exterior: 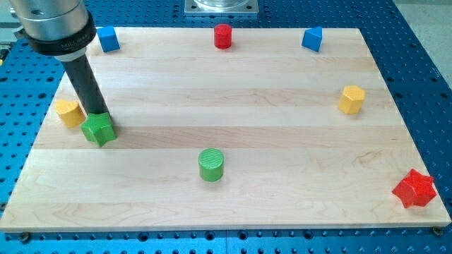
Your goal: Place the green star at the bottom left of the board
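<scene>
The green star [98, 130] lies on the wooden board [233, 92] at the view's left, about midway down. My tip [97, 113] is right at the star's upper edge, touching or nearly touching it; the dark rod rises up and to the left from there. A yellow block [69, 112] sits just to the left of the rod, close to the star's upper left.
A green cylinder [211, 164] stands at lower centre. A red star [414, 188] is at the bottom right. A yellow block [351, 99] is at the right. Along the top edge are a blue block [108, 39], a red cylinder [223, 36] and a blue block [312, 39].
</scene>
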`<state>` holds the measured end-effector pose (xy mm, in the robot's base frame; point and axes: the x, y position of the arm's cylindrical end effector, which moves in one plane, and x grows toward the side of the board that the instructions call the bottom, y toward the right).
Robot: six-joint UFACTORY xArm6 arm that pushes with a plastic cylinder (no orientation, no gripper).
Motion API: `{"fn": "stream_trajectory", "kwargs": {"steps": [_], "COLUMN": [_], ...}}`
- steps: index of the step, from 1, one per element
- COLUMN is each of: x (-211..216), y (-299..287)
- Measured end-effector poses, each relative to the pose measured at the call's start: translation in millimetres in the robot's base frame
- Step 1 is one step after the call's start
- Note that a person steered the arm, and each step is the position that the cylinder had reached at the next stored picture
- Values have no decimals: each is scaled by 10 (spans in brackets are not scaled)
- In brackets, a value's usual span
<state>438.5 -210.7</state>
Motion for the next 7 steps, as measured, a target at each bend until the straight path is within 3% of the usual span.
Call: {"fn": "stream_trajectory", "kwargs": {"steps": [3,7], "x": [90,129], "y": [-645,-673]}}
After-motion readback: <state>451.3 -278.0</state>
